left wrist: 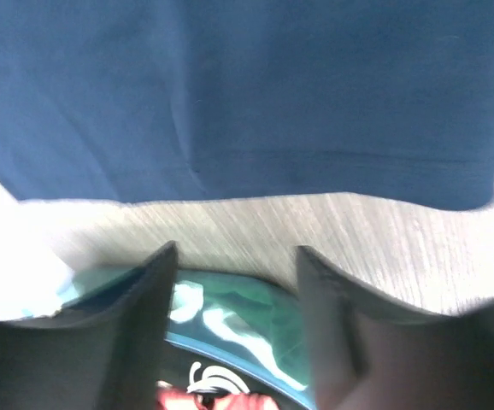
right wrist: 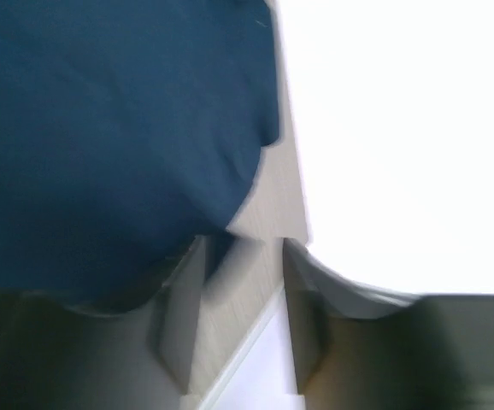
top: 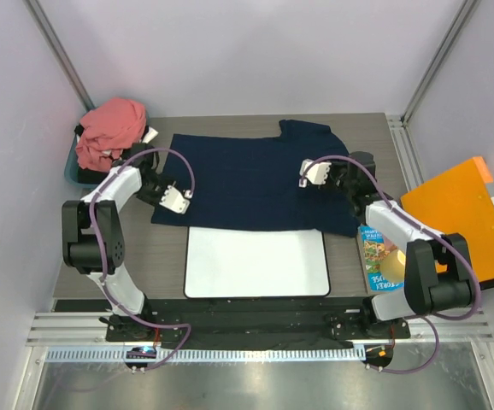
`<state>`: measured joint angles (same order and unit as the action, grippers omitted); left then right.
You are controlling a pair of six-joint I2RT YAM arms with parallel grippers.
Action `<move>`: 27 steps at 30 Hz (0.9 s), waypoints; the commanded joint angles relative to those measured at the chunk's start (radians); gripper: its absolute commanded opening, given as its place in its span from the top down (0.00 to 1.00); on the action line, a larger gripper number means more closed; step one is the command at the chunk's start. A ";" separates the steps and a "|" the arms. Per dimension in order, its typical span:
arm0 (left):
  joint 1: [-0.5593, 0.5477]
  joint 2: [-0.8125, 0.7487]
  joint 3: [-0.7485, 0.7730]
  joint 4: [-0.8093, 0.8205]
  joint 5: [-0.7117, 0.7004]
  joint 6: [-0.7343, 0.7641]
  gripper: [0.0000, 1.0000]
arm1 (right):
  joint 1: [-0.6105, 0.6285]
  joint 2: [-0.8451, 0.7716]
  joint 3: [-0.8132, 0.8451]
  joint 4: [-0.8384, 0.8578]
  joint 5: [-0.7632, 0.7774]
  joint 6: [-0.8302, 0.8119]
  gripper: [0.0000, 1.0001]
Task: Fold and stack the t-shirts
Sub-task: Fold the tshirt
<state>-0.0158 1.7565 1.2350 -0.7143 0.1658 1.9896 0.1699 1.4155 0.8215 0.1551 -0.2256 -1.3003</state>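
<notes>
The navy t-shirt [top: 247,175] lies flat, near hem meeting the white mat [top: 255,265]; left fingers [left wrist: 149,316] and right fingers [right wrist: 179,325] stand released at its sides.

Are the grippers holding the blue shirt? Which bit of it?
Nothing is held. The left gripper and the right gripper are both open with no cloth between their fingers. The navy shirt lies spread out, let go.
</notes>
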 commanded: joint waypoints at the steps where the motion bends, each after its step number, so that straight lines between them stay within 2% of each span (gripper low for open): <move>1: -0.021 -0.009 -0.051 0.226 -0.060 -0.064 0.30 | 0.020 0.042 -0.061 0.359 0.160 0.016 0.42; 2: -0.023 -0.021 -0.080 0.252 -0.083 -0.071 0.29 | 0.019 0.037 -0.053 0.345 0.185 0.027 0.34; 6: -0.023 -0.051 -0.103 0.342 -0.123 -0.149 0.29 | 0.019 -0.018 -0.025 0.226 0.221 0.073 0.21; 9: -0.023 -0.110 -0.101 0.323 -0.089 -0.192 0.29 | 0.014 -0.094 0.022 0.028 0.186 0.095 0.21; 10: -0.023 -0.126 -0.098 0.267 -0.075 -0.193 0.29 | 0.002 -0.114 0.050 -0.176 0.151 0.101 0.23; 12: -0.023 -0.155 -0.091 0.192 -0.046 -0.170 0.29 | -0.018 -0.147 0.169 -0.431 0.004 0.079 0.31; 13: -0.024 -0.178 -0.089 0.112 -0.031 -0.158 0.30 | -0.026 -0.147 0.207 -0.674 -0.039 0.056 0.32; 14: -0.021 -0.186 -0.088 0.075 -0.023 -0.146 0.30 | -0.027 -0.142 0.270 -0.784 -0.066 0.021 0.39; 16: -0.019 -0.195 -0.085 -0.023 0.006 -0.124 0.30 | -0.027 -0.129 0.298 -1.010 -0.121 -0.048 0.40; 19: -0.019 -0.195 -0.094 -0.114 0.032 -0.092 0.30 | -0.024 -0.136 0.262 -1.095 -0.139 -0.106 0.42; 23: -0.019 -0.195 -0.176 -0.088 0.051 -0.071 0.31 | -0.018 -0.164 0.153 -1.059 -0.144 -0.116 0.40; 27: -0.019 -0.181 -0.209 -0.083 0.050 -0.063 0.33 | -0.015 -0.165 0.116 -1.031 -0.147 -0.097 0.38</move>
<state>-0.0372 1.5692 1.0534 -0.7517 0.1810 1.8969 0.1490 1.2720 0.9562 -0.8379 -0.3355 -1.3861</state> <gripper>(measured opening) 0.681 0.607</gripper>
